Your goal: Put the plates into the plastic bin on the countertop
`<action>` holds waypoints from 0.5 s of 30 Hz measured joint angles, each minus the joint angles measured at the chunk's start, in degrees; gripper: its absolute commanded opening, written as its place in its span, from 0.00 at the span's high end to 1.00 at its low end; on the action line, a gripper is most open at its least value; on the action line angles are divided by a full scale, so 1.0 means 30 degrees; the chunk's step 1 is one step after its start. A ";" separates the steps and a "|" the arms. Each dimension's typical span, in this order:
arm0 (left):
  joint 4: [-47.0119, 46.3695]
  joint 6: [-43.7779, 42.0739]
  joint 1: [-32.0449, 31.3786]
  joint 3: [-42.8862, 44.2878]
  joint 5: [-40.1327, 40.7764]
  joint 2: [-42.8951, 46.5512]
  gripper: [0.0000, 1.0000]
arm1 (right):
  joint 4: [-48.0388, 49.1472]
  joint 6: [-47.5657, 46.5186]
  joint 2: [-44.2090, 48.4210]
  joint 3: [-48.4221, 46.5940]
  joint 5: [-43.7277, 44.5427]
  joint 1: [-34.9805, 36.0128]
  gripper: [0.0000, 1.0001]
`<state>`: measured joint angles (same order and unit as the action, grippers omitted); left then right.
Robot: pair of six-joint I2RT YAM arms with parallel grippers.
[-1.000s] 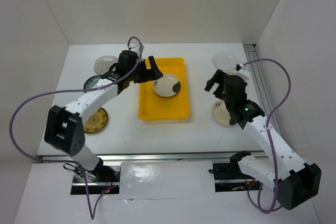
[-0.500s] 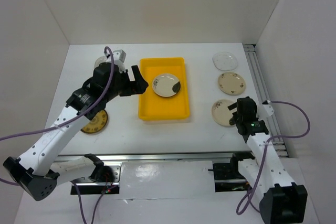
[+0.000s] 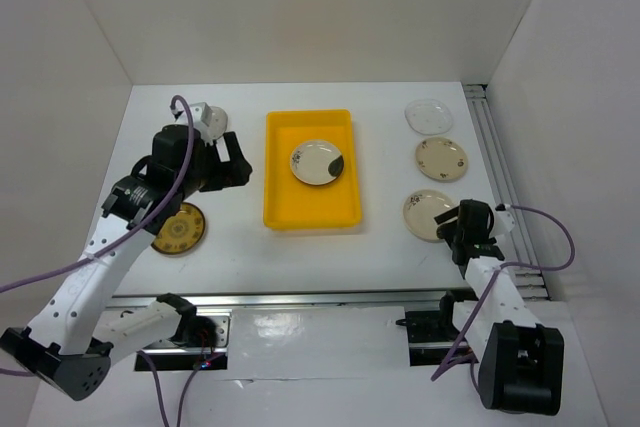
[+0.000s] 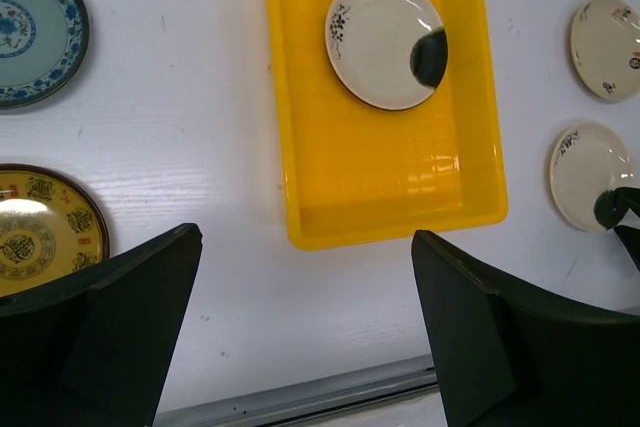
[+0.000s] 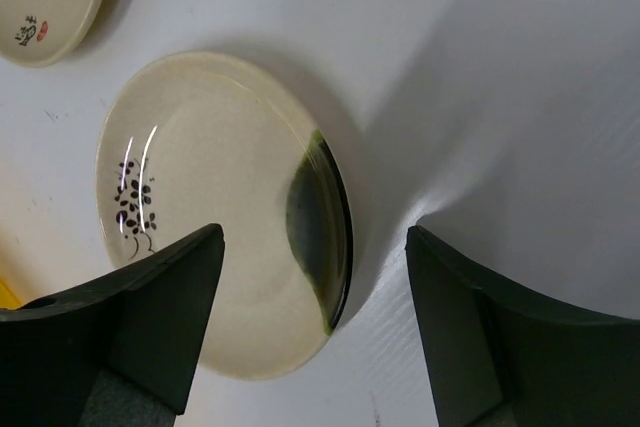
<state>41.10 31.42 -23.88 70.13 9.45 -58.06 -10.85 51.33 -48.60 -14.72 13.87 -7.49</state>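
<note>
left pincer (image 4: pixel 305 247): jaws spread wide, nothing between them; it hangs over the countertop (image 3: pixel 380 237) just left of the yellow bin (image 3: pixel 312 205), and in the left wrist view the bin's near end lies between the two fingers. right pincer (image 5: pixel 315 237): jaws also spread wide, holding nothing, well to the right of the bin near its near end. directly under it lies a cream plate with a dark patch (image 5: pixel 235 217); i cannot tell whether a fingertip touches it. contents of the bin: one plate only, cream with a dark spot (image 3: pixel 318 162), flat in the far half. still on the countertop right of the bin, in a line running away from me: the patch plate under my right pincer, a second cream plate (image 3: pixel 441 159), then a clear glass plate (image 3: pixel 428 115) level with the bin's far end. left of the bin: a yellow-brown patterned plate (image 3: pixel 178 230) level with its near end and a blue-rimmed plate (image 4: pixel 30 27) beyond that; in the top view my left arm covers the blue one.
</note>
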 measured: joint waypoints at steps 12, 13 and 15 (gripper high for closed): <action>0.0401 -0.0510 0.2135 -0.0685 -0.1195 -0.0066 0.00 | 0.0743 -0.0168 -0.0823 0.0109 -0.0816 -0.0743 0.57; 0.0408 -0.0517 0.2251 -0.0685 -0.1253 -0.0073 0.00 | 0.0750 -0.0146 -0.0903 0.0109 -0.0940 -0.0852 0.61; 0.0408 -0.0517 0.2455 -0.0685 -0.1275 -0.0073 0.00 | 0.0765 -0.0160 -0.1173 0.0124 -0.1158 -0.0984 0.78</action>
<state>42.33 29.87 -16.51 68.07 5.63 -58.28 -8.56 50.85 -52.12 -14.35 10.39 -10.44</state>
